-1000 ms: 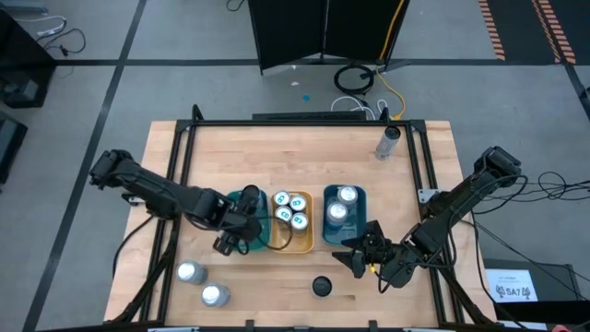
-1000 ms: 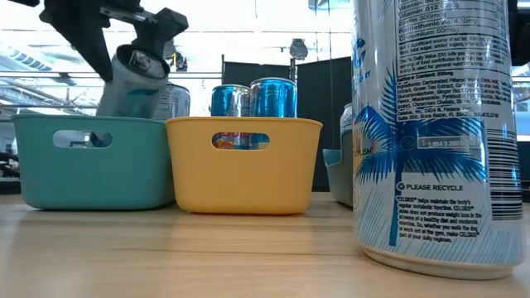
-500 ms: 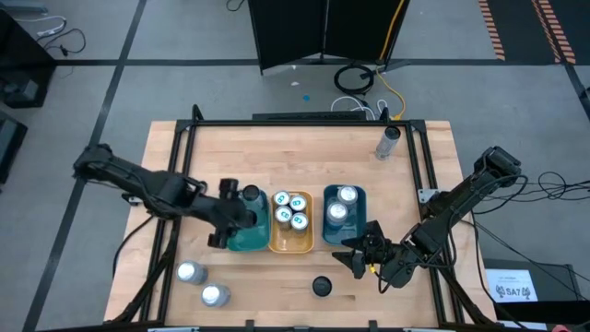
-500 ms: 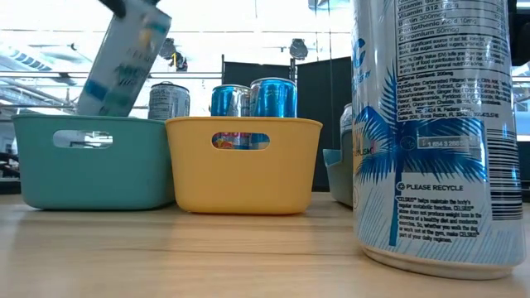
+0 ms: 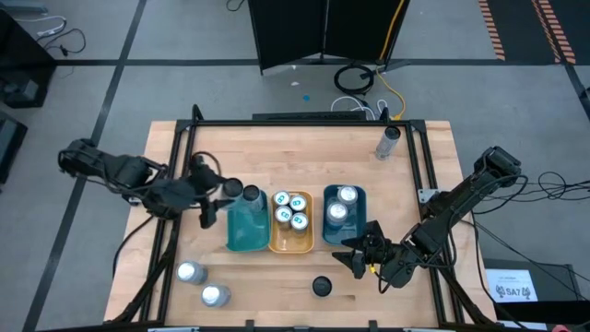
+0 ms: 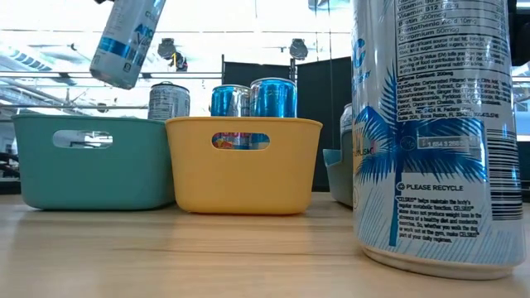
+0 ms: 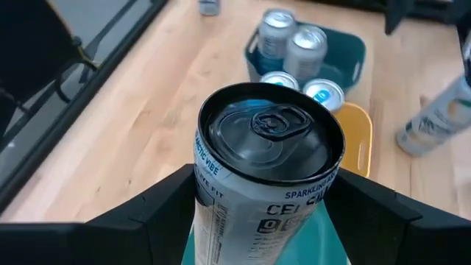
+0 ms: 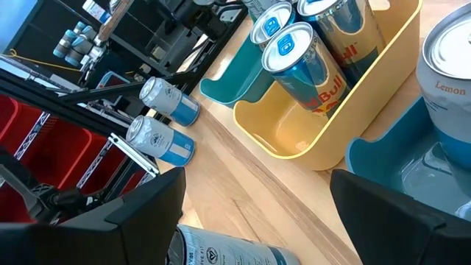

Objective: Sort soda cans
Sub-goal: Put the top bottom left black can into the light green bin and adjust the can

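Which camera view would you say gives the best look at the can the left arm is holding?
The left wrist view: the held can fills it, dark lid and side print clear between the fingers. The low view shows it tilted, partly cropped; the high view, small; the right wrist view, not identifiable.

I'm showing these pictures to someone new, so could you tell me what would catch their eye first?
Three trays in a row at mid-table: teal tray, yellow tray holding blue-topped cans, blue tray with silver cans. The left tool holds a tilted black-topped can in the air beside the teal tray. One can looms close in the low view.
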Robot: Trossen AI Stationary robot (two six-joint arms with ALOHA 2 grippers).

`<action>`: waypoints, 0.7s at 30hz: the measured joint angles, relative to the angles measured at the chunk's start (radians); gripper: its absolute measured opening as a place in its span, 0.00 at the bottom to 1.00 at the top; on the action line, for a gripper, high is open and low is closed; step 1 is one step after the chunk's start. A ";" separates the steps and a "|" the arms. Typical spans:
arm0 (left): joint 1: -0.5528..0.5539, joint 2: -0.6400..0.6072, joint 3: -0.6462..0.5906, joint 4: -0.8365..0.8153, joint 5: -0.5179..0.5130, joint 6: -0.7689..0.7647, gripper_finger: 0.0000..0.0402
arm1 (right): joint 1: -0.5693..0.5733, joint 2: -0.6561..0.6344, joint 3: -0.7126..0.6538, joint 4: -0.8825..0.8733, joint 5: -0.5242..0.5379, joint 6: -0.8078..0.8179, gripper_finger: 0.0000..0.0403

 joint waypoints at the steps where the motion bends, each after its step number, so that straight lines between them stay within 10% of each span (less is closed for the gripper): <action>1: -0.011 -0.018 -0.019 0.000 -0.022 -0.028 0.70 | 0.000 0.000 0.000 0.000 0.000 0.000 0.82; 21: -0.156 -0.196 -0.460 0.291 -0.351 -0.299 0.70 | 0.000 0.000 0.000 0.000 0.000 0.001 0.82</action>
